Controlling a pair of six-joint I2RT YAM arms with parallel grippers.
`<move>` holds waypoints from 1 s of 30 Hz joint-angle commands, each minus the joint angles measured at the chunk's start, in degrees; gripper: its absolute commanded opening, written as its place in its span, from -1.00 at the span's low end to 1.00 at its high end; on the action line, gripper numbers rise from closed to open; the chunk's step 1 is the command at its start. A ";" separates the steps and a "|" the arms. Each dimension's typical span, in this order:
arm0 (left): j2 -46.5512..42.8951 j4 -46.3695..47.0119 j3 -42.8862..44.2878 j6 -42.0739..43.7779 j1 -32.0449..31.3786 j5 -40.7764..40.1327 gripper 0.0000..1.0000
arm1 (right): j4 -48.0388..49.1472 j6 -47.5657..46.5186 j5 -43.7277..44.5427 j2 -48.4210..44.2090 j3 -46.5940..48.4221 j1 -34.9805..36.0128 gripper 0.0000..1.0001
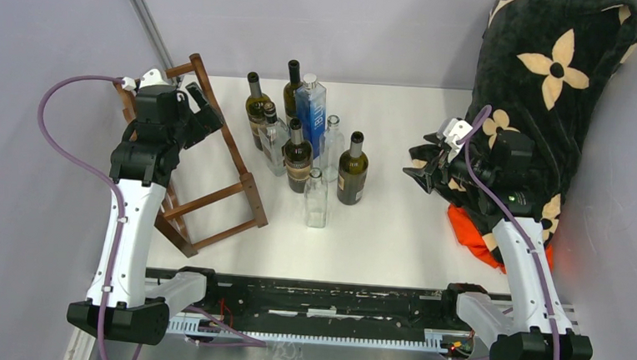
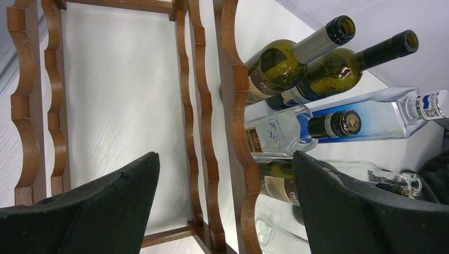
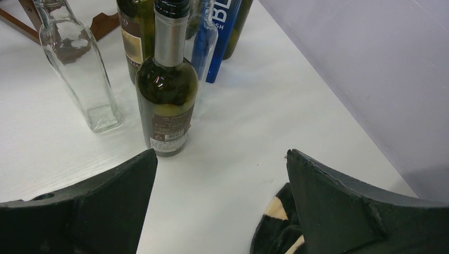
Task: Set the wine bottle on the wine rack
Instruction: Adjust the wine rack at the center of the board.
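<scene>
dark green glass wine bottle (image 1: 352, 169) upright on white bench (image 1: 411, 252), apart from reddish-brown scalloped wooden wine rack (image 1: 231, 154), right pincer (image 1: 415, 165) and left pincer (image 1: 203, 106) both spread, empty; risk: crowded cluster, reach may topple clear glass bottle (image 1: 316, 198) beside it.

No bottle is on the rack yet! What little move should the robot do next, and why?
Probably ease the right end effector forward toward the nearest wine bottle. Its jaws are open and empty, that bottle stands upright just ahead of them, and the wine rack holds nothing.
</scene>
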 commanded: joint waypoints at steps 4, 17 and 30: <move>-0.37 1.14 1.18 2.50 0.31 -1.03 1.00 | 2.49 0.50 0.30 -0.33 0.03 0.15 0.96; 0.89 0.97 2.27 2.09 0.22 -1.90 0.96 | 2.63 0.52 0.30 0.05 -0.03 0.21 0.96; 1.59 1.02 2.28 2.34 -1.22 -1.99 0.95 | 2.96 0.61 0.30 0.22 -0.39 0.15 0.96</move>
